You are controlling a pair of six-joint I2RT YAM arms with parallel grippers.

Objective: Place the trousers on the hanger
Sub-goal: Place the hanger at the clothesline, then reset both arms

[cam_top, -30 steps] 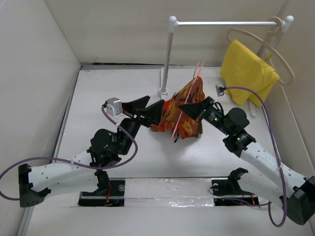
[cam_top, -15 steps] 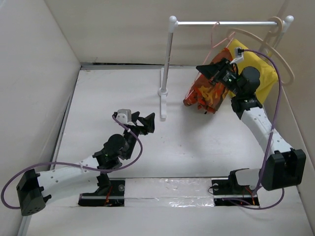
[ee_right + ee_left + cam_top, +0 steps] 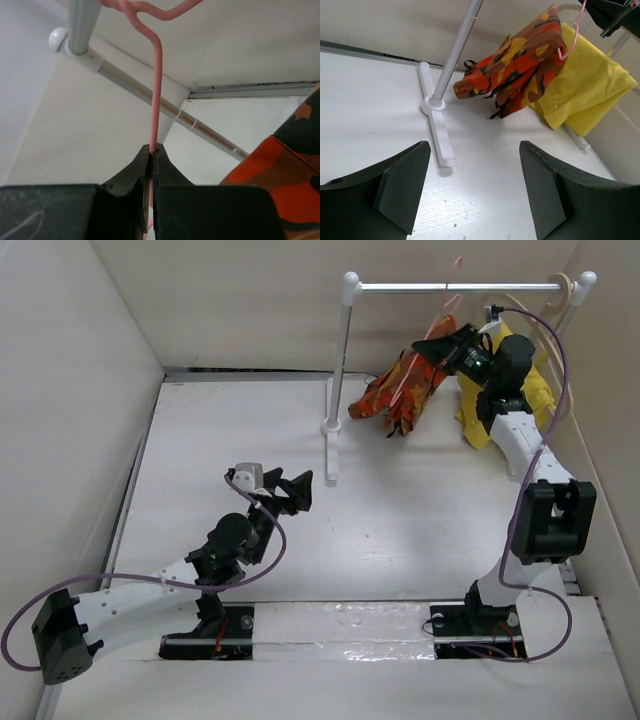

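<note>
The camouflage trousers [image 3: 398, 390] hang folded over the pink wire hanger [image 3: 437, 308], held up by my right gripper at the rail [image 3: 450, 286] of the white rack. They also show in the left wrist view [image 3: 520, 65] and at the right edge of the right wrist view [image 3: 285, 170]. My right gripper [image 3: 440, 348] is shut on the hanger's pink side wire, with the hook at the rail [image 3: 150, 90]. My left gripper [image 3: 297, 490] is open and empty, well above the table, with both dark fingers [image 3: 402, 185] apart.
The rack's white post [image 3: 339, 360] and foot [image 3: 437, 125] stand mid-table. A plain yellow cloth [image 3: 530, 390] on a beige wooden hanger [image 3: 560, 300] hangs at the rail's right end. White walls close in the back and both sides.
My right gripper has carried the hanger and trousers from mid-table up and back to the rail. My left gripper drew back from the trousers toward the near left.
</note>
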